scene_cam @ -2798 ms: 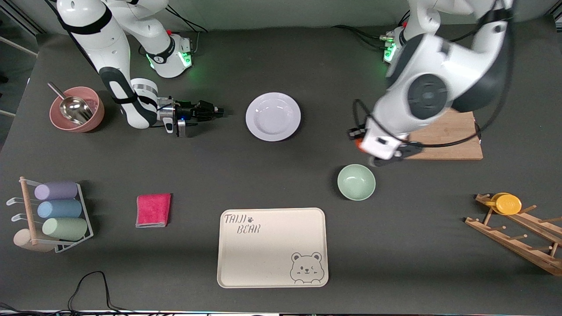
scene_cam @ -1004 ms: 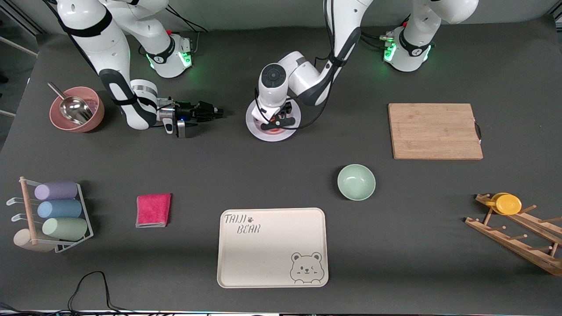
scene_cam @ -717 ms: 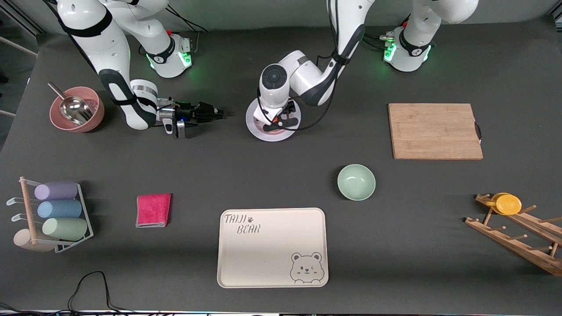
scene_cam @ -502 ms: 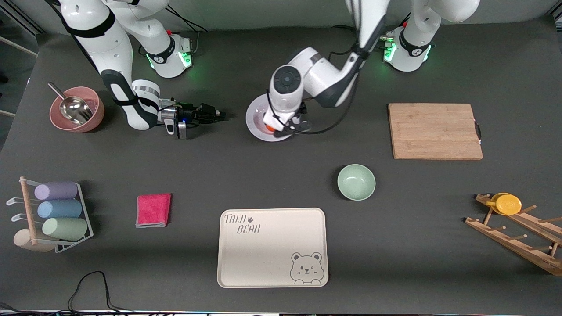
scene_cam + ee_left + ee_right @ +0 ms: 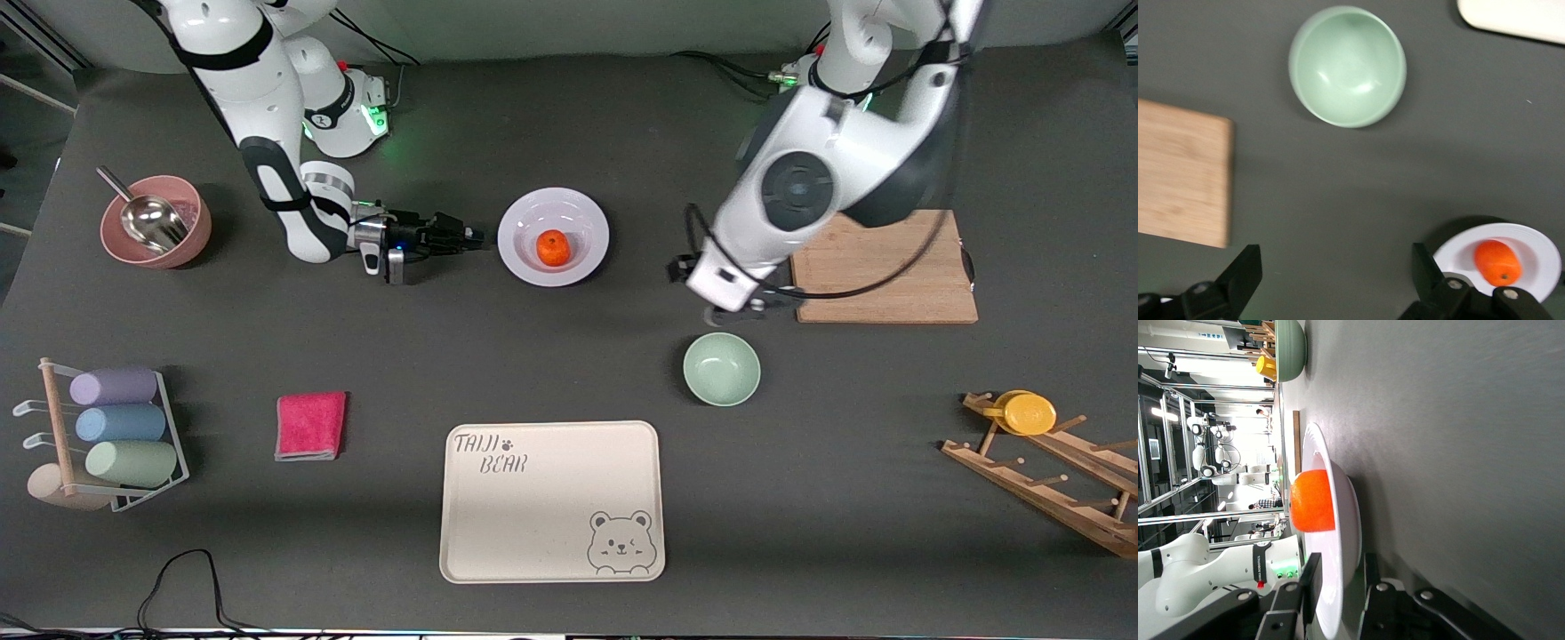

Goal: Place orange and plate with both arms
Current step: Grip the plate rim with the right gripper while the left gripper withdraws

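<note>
on the dark table (image 5: 569, 356), the orange (image 5: 554, 248) sits in the plate (image 5: 582, 258).

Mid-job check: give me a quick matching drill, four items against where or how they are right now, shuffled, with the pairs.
Items:
1. orange
2. left gripper
3. right gripper
4. green bowl

Places or states:
A. just short of the rim of the plate, fingers part open
B. empty, on the table nearer the front camera than the cutting board
C. lying in the middle of the plate
D. open and holding nothing, up between the green bowl and the cutting board

Pairs: 1-C, 2-D, 3-A, 4-B
</note>
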Motion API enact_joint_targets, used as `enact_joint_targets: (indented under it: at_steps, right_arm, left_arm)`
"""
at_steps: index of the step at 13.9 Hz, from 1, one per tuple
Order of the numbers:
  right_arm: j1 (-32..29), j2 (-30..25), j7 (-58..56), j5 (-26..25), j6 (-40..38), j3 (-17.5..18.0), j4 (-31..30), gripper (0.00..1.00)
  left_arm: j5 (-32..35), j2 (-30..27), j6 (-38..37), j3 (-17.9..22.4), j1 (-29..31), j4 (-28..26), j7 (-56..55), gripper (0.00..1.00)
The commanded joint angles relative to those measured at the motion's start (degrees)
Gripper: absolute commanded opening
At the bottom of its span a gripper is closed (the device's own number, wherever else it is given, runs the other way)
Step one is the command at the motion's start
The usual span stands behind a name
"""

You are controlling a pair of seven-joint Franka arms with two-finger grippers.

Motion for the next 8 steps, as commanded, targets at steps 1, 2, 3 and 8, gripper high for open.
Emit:
enact_joint_targets:
  at_steps: [1,2,3,8]
  right_arm:
    - [4.0,3.0,-1.5,5.4,-0.6,-0.2,2.7,0.32]
    - [4.4,3.5,-1.5,6.2,-0.6,-0.2,3.1,0.33]
    - [4.5,3.9,-1.5,6.7,-0.6,0.4,3.5,0.33]
    - [4.4,4.3,-1.1,10.4,-0.4,3.7,4.7,0.32]
  left_arm:
    - [1.7,-3.0,-4.4,-0.8,7.0,1.4,7.0,1.0]
    - [2.9,-3.5,-6.1,-0.9,9.7,3.1,9.7,1.0]
    - [3.8,-3.5,-7.9,-0.9,12.2,5.5,13.9,1.0]
    - [5.8,-2.7,-16.4,-3.8,25.9,12.8,30.7,1.0]
